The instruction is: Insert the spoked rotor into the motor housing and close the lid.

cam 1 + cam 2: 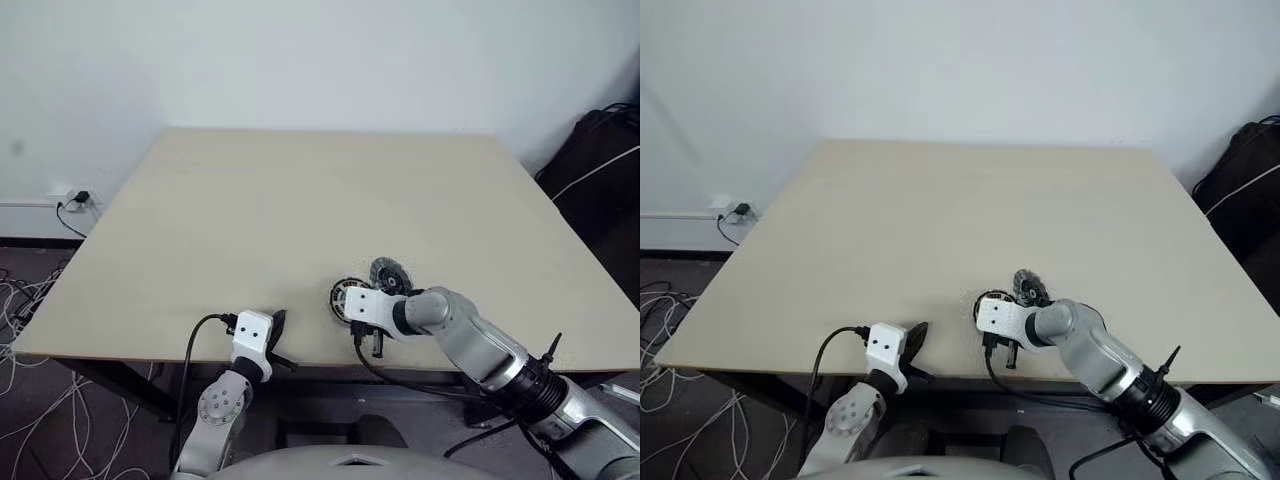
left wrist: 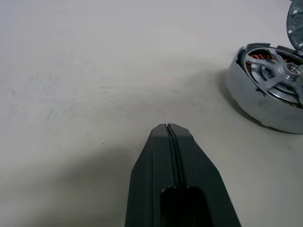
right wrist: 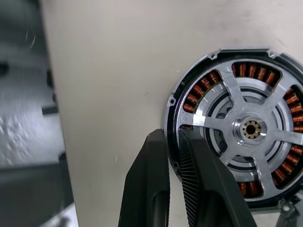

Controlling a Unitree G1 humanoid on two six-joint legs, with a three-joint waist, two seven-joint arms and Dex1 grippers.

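The table (image 1: pixel 300 200) has a plain, pale beige top, matte and unmarked over most of its width. Near its front edge lies the motor housing (image 3: pixel 239 127), flat on the surface, with the spoked rotor (image 3: pixel 251 127) seated inside it (copper windings show between the spokes). The right gripper's fingers (image 3: pixel 199 184) straddle the housing's rim, one outside it and one inside. The lid (image 1: pixel 391 273) rests just behind the housing, on its far side from those fingers. The left gripper's fingers (image 2: pixel 170 161) lie low over bare tabletop, the housing off to one side of them.
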